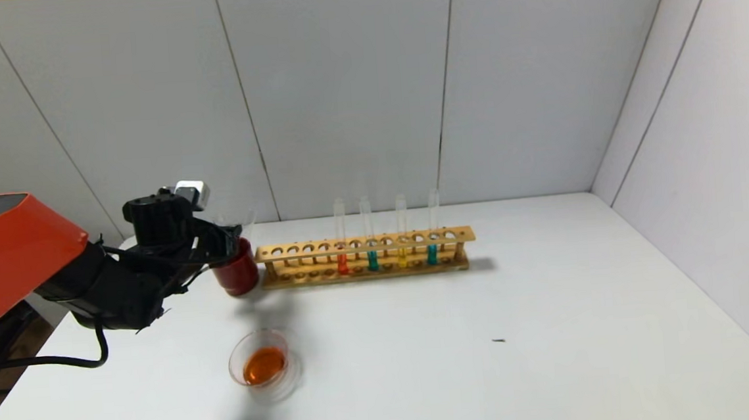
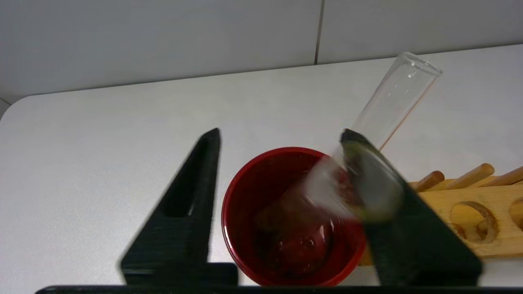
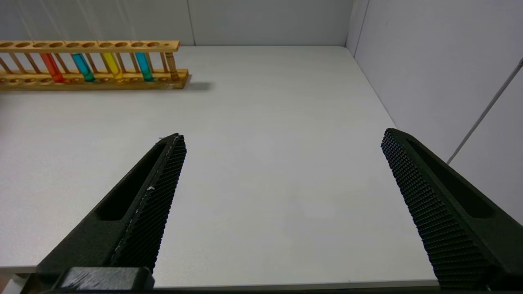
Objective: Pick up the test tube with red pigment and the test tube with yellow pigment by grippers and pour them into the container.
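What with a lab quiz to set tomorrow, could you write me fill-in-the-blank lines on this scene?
The wooden rack holds ___ tubes.
The liquid in the container is ___.
The empty tube leans in the dark ___ cup, between the open fingers of the left gripper.
The right gripper, over the table, has its jaws ___.
Missing words: four; orange; red; open.

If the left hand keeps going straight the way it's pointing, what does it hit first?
Most likely the dark red cup. The left hand is open with the cup's mouth directly ahead between its fingers, and an empty glass tube leans in the cup against one finger. Depth is uncertain.
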Available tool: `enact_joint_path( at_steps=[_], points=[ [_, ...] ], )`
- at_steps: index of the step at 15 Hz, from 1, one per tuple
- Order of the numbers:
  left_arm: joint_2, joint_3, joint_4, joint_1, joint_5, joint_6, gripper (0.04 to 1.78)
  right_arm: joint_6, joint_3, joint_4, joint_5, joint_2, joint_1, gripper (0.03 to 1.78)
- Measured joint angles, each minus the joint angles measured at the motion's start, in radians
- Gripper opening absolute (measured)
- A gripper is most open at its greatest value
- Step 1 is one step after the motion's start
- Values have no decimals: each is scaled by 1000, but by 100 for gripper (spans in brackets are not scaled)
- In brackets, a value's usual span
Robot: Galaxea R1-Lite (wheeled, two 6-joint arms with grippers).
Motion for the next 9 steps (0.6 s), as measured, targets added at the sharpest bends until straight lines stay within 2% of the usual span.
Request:
enact_joint_path(
  at_steps=[2, 5, 9],
  points=[
    [-1, 6, -3, 0, 1, 1, 142, 0, 0, 0, 0, 0, 0, 175],
    [-24, 14, -4, 0, 2, 6, 169, 0, 0, 0, 0, 0, 0, 175],
    [-117, 23, 19, -1, -1, 23, 174, 0, 0, 0, 0, 0, 0, 175]
  ],
)
